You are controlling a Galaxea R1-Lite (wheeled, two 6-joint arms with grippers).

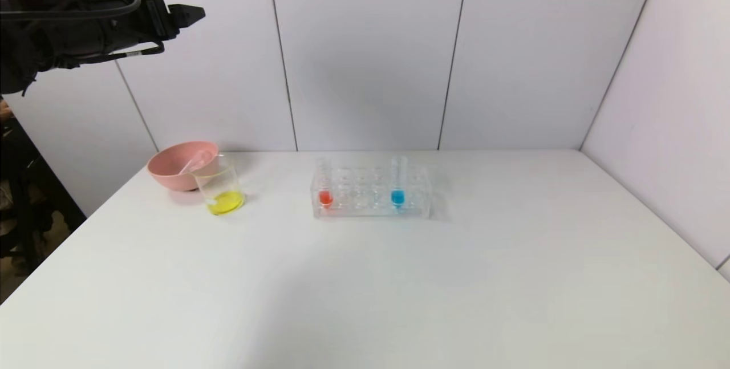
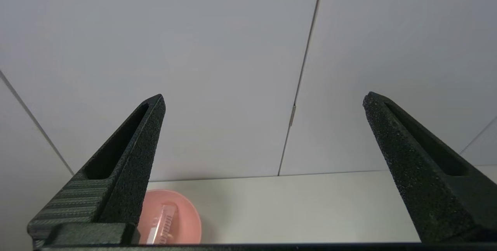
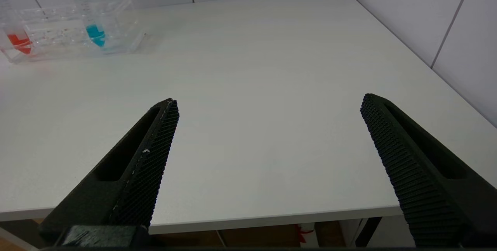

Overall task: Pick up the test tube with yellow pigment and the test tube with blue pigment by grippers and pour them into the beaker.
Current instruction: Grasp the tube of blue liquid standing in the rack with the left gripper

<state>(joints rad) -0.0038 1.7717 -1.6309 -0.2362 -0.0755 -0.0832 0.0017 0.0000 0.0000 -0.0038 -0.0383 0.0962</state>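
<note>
The beaker (image 1: 221,186) stands at the table's back left with yellow liquid in its bottom. The test tube with blue pigment (image 1: 398,185) stands upright in the clear rack (image 1: 421,189); it also shows in the right wrist view (image 3: 90,20). No tube holding yellow liquid shows; a clear tube (image 1: 194,162) with no visible colour lies in the pink bowl (image 1: 171,174). My left gripper (image 1: 194,13) is open and empty, raised high above the table's back left; in its wrist view (image 2: 264,96) it faces the wall. My right gripper (image 3: 268,99) is open and empty above the table's front edge, out of the head view.
A tube with red liquid (image 1: 325,189) stands at the rack's left end. The pink bowl (image 2: 186,220) touches the beaker from behind. White wall panels close the back and right sides of the white table (image 1: 399,289).
</note>
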